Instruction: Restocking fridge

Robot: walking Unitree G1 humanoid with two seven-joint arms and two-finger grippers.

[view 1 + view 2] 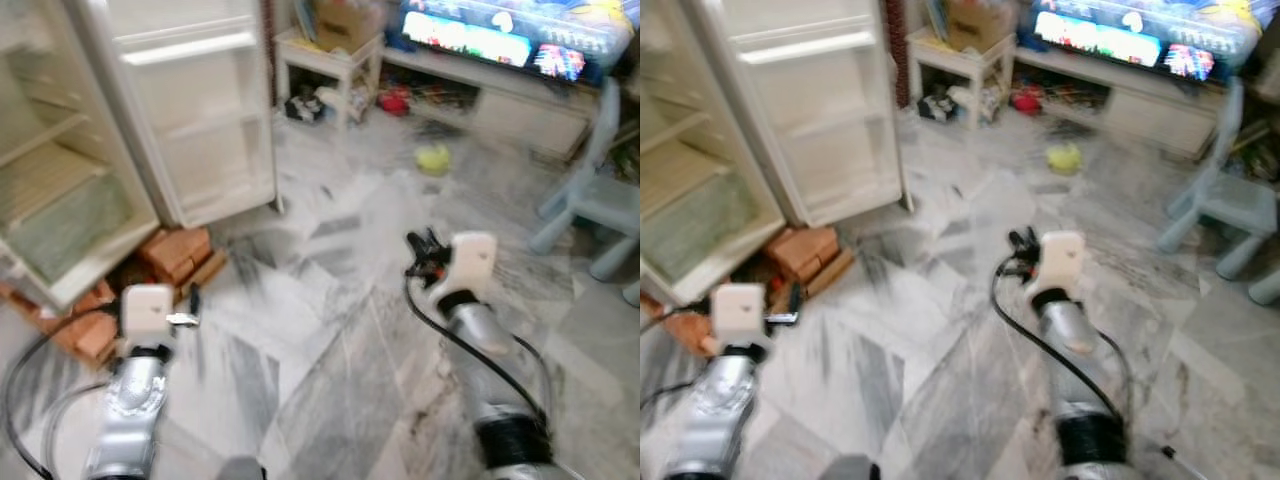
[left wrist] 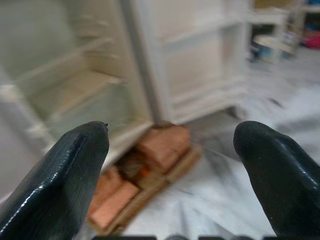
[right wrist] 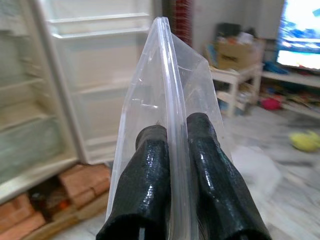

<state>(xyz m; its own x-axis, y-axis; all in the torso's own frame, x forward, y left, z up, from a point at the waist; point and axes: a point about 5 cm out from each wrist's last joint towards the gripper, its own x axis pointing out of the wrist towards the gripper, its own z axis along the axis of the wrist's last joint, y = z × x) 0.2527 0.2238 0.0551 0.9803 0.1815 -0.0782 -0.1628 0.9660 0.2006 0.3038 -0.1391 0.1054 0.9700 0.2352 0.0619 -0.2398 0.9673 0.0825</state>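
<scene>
While the head views are blurred, the wrist views are clearer: the right claw [image 3: 172,145] has its two black fingers pinched together on a clear, thin plastic bag [image 3: 170,75], which stands up edge-on between them; whether anything is inside the bag cannot be told. From the head views that claw [image 1: 425,250] hangs over the grey-veined white marble floor [image 1: 330,330], well apart from the fridge. The left claw [image 2: 172,165] is wide open and holds nothing, its rounded black fingertips [image 2: 75,150] far apart, pointing toward the foot of the white open fridge [image 1: 60,170].

That fridge stands at the robot's left with its door [image 1: 195,110] swung fully out, showing pale shelves inside and moulded racks on the door. Its base rests on a stack of reddish-orange bricks [image 1: 180,250] set on the floor.

Farther off, a small white side table [image 1: 325,60] carries a brown cardboard box [image 1: 345,25]. A low white TV unit [image 1: 500,100] bears a lit screen [image 1: 465,40]. A small yellow-green object [image 1: 433,158] lies on the floor before it, and a pale blue plastic chair [image 1: 590,200] stands at the right.
</scene>
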